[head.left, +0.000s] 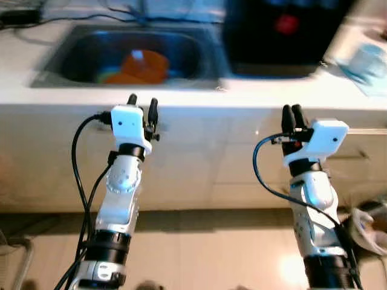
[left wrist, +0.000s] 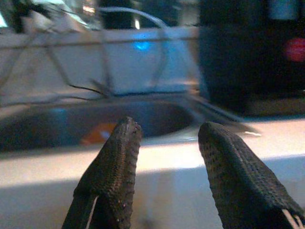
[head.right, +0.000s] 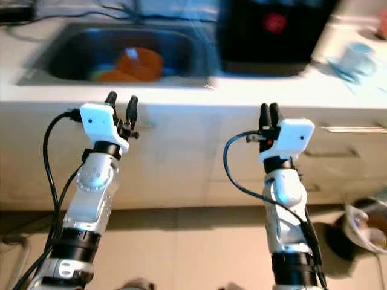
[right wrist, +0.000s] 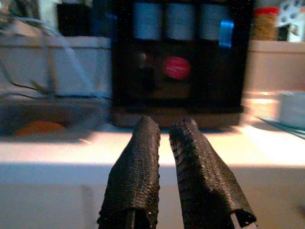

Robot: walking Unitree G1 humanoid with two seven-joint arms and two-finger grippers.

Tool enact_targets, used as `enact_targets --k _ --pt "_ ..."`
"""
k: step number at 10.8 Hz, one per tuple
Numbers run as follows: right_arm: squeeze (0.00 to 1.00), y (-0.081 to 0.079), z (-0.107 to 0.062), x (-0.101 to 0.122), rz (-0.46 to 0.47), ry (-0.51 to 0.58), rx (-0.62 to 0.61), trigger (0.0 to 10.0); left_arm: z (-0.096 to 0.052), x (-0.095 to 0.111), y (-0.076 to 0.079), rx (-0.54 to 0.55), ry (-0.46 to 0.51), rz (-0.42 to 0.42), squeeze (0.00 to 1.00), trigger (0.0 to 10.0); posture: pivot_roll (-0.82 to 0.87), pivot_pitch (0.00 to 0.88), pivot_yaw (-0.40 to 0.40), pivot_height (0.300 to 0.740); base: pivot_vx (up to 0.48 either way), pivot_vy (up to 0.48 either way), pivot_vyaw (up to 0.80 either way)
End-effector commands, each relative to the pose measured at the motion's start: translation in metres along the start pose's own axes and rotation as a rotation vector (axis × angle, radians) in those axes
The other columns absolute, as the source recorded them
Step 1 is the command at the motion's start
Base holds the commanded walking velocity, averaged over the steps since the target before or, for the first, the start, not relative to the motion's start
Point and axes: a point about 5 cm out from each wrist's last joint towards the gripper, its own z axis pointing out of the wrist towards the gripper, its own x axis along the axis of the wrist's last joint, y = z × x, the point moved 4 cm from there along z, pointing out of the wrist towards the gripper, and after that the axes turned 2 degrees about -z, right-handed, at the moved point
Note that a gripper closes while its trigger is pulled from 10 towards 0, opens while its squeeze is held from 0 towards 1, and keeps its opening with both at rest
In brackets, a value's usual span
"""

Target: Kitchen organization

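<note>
Below the front edge of the sink [head.left: 60, 72], the left gripper [head.left: 143, 104] is raised with fingers spread and empty. The right gripper [head.left: 292, 113], right of the sink near the black appliance [head.left: 278, 36], has its fingers pressed nearly together. Orange dishes [head.left: 140, 66] lie inside the sink.

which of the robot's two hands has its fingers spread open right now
The left hand, raised before the sink: its fingers stand apart. The right hand holds its fingers nearly together.

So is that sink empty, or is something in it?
Not empty. The sink holds an orange item; the blur hides what it is. Both grippers hover before the counter.
</note>
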Motion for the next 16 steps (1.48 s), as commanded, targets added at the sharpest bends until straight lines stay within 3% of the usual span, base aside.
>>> enact_targets --k 1,4,7,9,11,13,16 --pt "0.00 0.009 -0.001 -0.001 -0.003 -0.010 -0.028 10.0 0.001 0.001 0.009 -0.023 0.001 0.001 0.00 10.0 0.06 0.128 0.000 0.740 0.000 -0.480 0.00" --pt "0.00 0.022 -0.006 -0.021 -0.016 -0.076 -0.062 10.0 -0.003 -0.018 0.009 -0.028 -0.057 -0.002 0.00 10.0 0.06 0.126 -0.001 0.740 0.000 -0.451 0.00" --pt "0.00 0.032 -0.030 -0.083 -0.020 -0.312 -0.055 10.0 -0.035 -0.091 0.001 -0.017 -0.331 0.010 0.00 10.0 0.06 0.116 0.001 0.740 0.000 0.000 0.00" --pt "0.00 0.029 -0.059 -0.128 -0.030 -0.504 -0.010 10.0 -0.073 -0.142 -0.008 -0.007 -0.559 0.020 0.00 10.0 0.06 0.109 0.001 0.740 0.000 0.000 0.00" --pt "0.00 0.021 -0.100 -0.170 -0.033 -0.717 0.047 10.0 -0.123 -0.182 -0.017 0.034 -0.778 0.008 0.00 10.0 0.06 0.103 -0.001 0.740 0.000 0.000 0.00" --pt "0.00 0.019 -0.137 -0.196 -0.029 -0.890 0.066 10.0 -0.162 -0.203 -0.019 0.027 -0.922 0.032 0.00 10.0 0.07 0.102 -0.006 0.740 0.000 0.000 0.00" --pt "0.00 0.013 -0.174 -0.213 -0.001 -1.038 0.063 10.0 -0.201 -0.218 -0.019 0.017 -1.063 0.040 0.00 10.0 0.08 0.117 -0.007 0.740 0.000 0.000 0.00"
